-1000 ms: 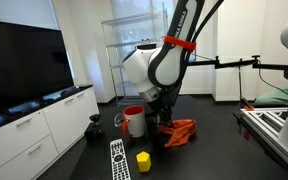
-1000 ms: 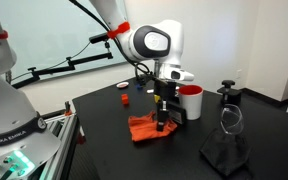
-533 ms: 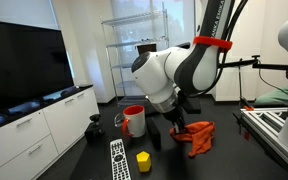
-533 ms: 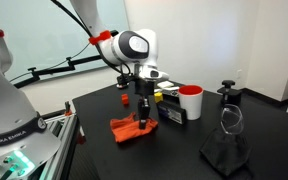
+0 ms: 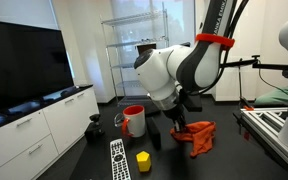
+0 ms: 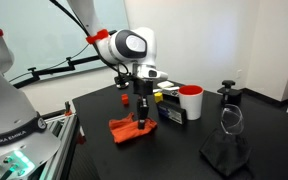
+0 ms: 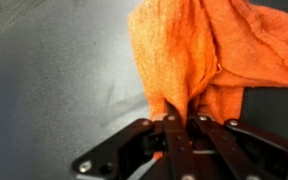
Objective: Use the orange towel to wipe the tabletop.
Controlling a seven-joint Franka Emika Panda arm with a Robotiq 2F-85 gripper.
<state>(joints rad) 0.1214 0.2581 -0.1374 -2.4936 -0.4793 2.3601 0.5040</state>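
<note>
The orange towel [image 5: 198, 137] lies bunched on the black tabletop [image 6: 174, 140]; it also shows in the other exterior view [image 6: 127, 130] and fills the upper right of the wrist view [image 7: 209, 55]. My gripper [image 7: 182, 118] points down onto the towel with its fingers closed on a pinch of the cloth. In both exterior views the gripper [image 6: 142, 119] presses the towel against the table [image 5: 181, 128].
A white mug with red rim [image 5: 133, 120] [image 6: 191, 102], a yellow block [image 5: 142, 160], a remote control [image 5: 118, 159], a small red object [image 6: 125, 98], a black cloth [image 6: 224, 152] and a black stand [image 6: 227, 93] are on the table. Shelving [image 5: 134, 50] stands behind.
Over the last second the gripper dragged the towel sideways across the tabletop. Since half a second ago it has barely moved.
</note>
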